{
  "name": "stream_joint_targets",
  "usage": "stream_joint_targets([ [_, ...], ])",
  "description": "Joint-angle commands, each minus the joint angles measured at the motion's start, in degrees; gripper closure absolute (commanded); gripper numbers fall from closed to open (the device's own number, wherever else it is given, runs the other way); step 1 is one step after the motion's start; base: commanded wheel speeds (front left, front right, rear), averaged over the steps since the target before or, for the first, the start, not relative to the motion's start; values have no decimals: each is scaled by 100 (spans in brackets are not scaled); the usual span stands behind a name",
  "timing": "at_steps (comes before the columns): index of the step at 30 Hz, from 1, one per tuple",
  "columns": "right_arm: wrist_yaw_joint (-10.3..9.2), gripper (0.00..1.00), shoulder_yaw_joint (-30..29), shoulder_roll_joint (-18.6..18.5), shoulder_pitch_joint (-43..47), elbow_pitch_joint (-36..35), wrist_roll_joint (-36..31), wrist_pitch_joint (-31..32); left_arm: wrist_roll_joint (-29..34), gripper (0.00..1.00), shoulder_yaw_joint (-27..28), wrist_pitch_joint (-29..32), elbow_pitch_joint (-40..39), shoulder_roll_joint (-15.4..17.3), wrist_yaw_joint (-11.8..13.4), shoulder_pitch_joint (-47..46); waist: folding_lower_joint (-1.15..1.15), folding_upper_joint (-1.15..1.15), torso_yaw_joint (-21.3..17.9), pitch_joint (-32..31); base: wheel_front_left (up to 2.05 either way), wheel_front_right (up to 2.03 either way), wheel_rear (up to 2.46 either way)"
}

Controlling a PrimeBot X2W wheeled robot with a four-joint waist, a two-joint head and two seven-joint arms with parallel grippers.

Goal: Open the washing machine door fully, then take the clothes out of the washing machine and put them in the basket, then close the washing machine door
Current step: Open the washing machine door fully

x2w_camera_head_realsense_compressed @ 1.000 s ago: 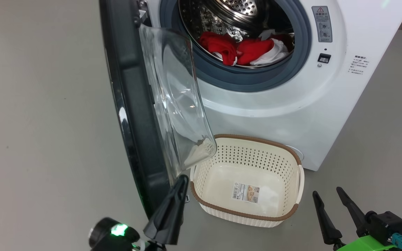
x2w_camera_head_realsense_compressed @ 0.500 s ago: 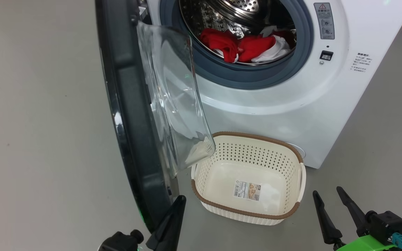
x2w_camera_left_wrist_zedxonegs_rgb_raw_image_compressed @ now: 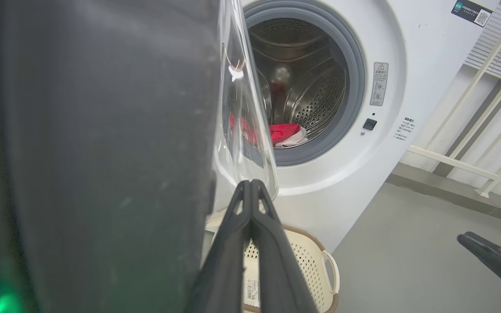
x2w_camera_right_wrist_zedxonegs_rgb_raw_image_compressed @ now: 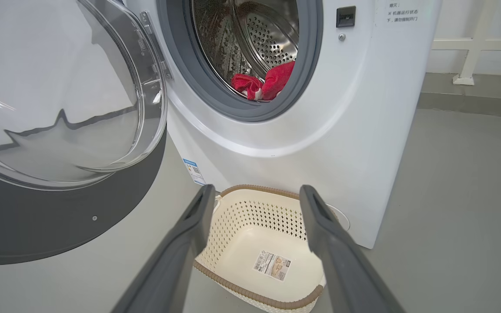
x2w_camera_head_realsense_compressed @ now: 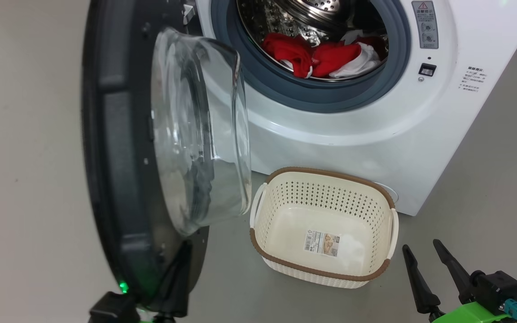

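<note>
Washing machine door (x2w_camera_head_realsense_compressed: 115, 134) is swung well out from the washing machine (x2w_camera_head_realsense_compressed: 330, 130). I'd call step one nearly done, but I'm unsure it's at full travel. Clothes (x2w_camera_head_realsense_compressed: 326, 58) all sit in the drum. Basket (x2w_camera_head_realsense_compressed: 321, 172) is empty on the floor just in front of the machine, so unloading and closing are left. Left gripper (x2w_camera_left_wrist_zedxonegs_rgb_raw_image_compressed: 250, 184) is pinched together on nothing, at the door's lower inner rim. Right gripper (x2w_camera_head_realsense_compressed: 420, 246) is spread wide, empty, near the basket. Writing: grey warning label (x2w_camera_head_realsense_compressed: 425, 24) with red triangle, Chinese print (x2w_camera_head_realsense_compressed: 476, 78) on the front, barcode sticker (x2w_camera_head_realsense_compressed: 322, 243) in the basket, blue QR label (x2w_camera_right_wrist_zedxonegs_rgb_raw_image_compressed: 194, 169) low on the cabinet. None of it legible to me.
</note>
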Motion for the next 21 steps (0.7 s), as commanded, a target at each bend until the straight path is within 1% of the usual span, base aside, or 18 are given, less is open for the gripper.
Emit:
stream_joint_targets([
  [1, 37, 0, 128, -90, -194, -154, -59, -52, 49, 100, 396, -29, -89, 59, 51, -40, 0, 0, 11, 16, 0, 0, 0],
  [4, 37, 0, 124, -96, -199, -169, -66, -52, 77, 100, 691, -29, -79, 59, 29, -12, 0, 0, 24, 41, 0, 0, 0],
  [5, 37, 0, 124, -96, -199, -169, -66, -52, 77, 100, 691, -29, -79, 59, 29, -12, 0, 0, 24, 41, 0, 0, 0],
  [12, 37, 0, 125, -112, -239, -180, -81, -52, 103, 100, 1370, -29, -25, 59, -36, -76, 0, 0, 39, 130, 0, 0, 0],
  [21, 37, 0, 140, -133, -291, -201, -98, -52, 272, 100, 2367, -29, 120, 59, -57, -333, 0, 0, -7, 260, 0, 0, 0],
])
